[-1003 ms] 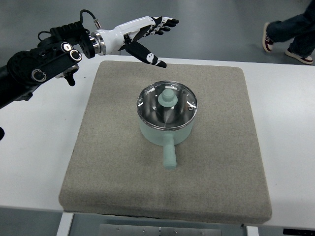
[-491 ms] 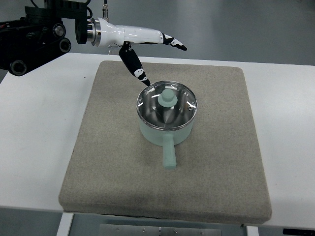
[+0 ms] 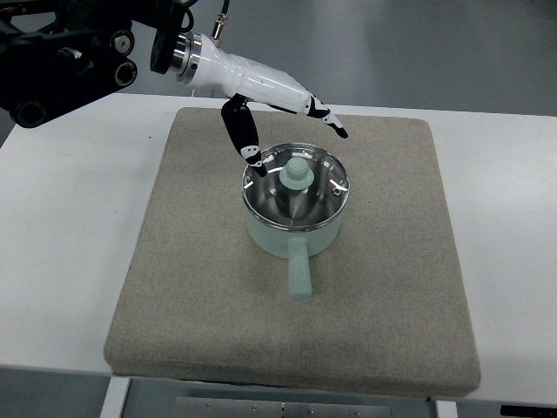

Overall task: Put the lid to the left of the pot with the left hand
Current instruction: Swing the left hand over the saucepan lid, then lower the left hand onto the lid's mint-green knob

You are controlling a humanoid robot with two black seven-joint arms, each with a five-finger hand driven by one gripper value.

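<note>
Reaching in from the picture's left edge, the white-shelled left hand with black fingertips (image 3: 278,122) hovers over the far-left rim of the pot, its fingers apart and holding nothing: the long fingers stretch toward three o'clock past the rim, while the thumb (image 3: 244,139) hangs down with its tip at or just above the lid's edge; contact cannot be told from this view. The round glass lid with a steel rim and pale green knob (image 3: 295,183) sits closed on the mint-green saucepan (image 3: 292,231), whose straight handle points to six o'clock, both on the grey-beige felt mat (image 3: 174,287) covering the white table (image 3: 61,261).

The step in hand appears to be the approach for the grasp. The knob lies just at five o'clock of the hand, unenclosed. Next, the hand likely needs to lower and shift that way, close around the knob, lift, then carry the lid to the bare mat at nine o'clock of the pot.
</note>
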